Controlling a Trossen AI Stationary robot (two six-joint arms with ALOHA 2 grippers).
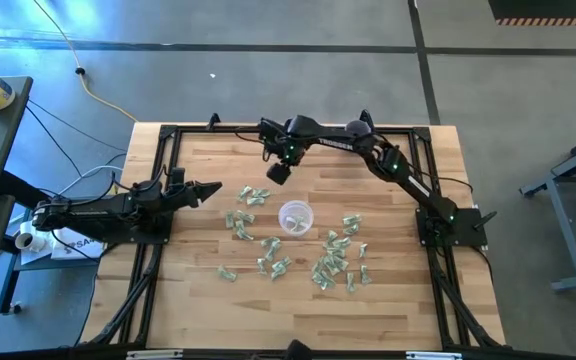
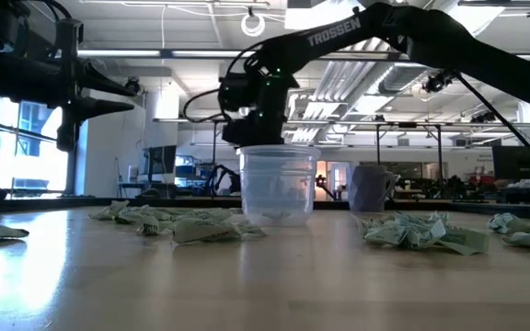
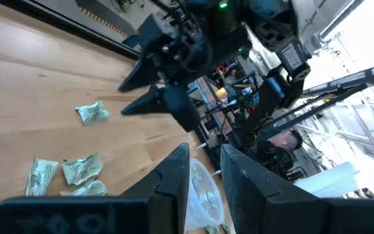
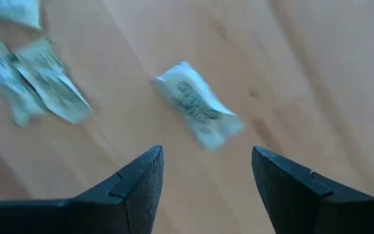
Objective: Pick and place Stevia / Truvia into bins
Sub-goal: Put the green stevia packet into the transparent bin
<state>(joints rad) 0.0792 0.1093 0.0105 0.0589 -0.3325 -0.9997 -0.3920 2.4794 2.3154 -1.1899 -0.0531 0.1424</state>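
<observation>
Pale green sachets (image 1: pixel 330 262) lie scattered on the wooden bench (image 1: pixel 188 290) around the clear cup (image 1: pixel 295 217). The right claw (image 4: pixel 205 170) hangs with fingers spread and empty above 1 crumpled sachet (image 4: pixel 197 113) beyond the cup: the reach step. Next it likely must drop and close. The left claw (image 1: pixel 211 190), partly open and empty, waits at the bench's left edge.

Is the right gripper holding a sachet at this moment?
No: the right wrist view shows the right gripper open with nothing between its fingers, above a lone sachet lying on the table.
</observation>
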